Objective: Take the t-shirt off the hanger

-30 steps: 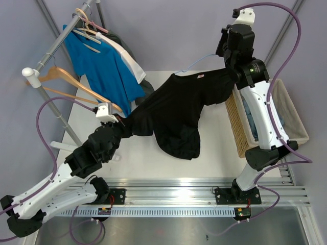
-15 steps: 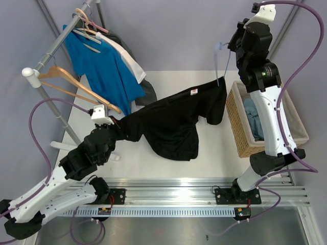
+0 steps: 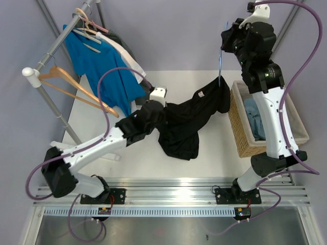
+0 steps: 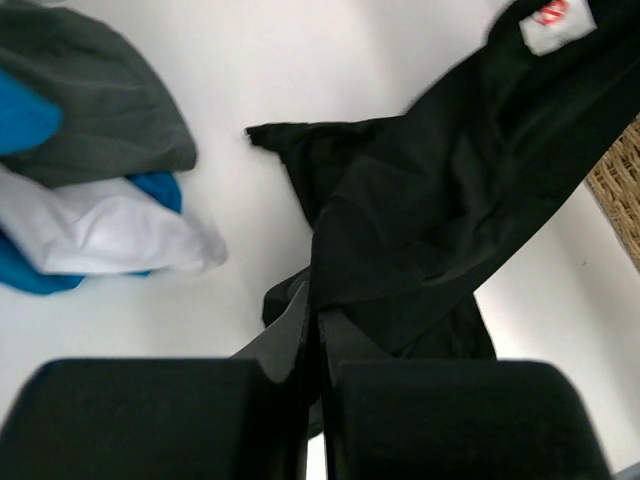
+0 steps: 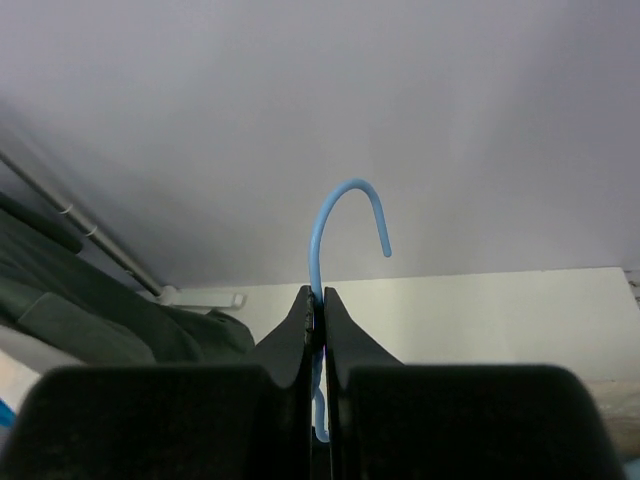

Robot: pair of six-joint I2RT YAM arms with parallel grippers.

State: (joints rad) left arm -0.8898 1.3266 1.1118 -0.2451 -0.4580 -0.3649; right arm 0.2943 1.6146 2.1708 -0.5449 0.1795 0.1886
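T-shirt [image 3: 184,120] hem clamped in left gripper [image 4: 312,330] at worktop [image 3: 133,153] centre; other end hung on blue hanger [image 5: 316,265], itself pinched in right gripper [image 5: 316,295] above far-right corner.

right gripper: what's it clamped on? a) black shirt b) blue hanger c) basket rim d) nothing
B: in the right wrist view the right gripper has its fingers pinched shut on the hanger, just below the hook.
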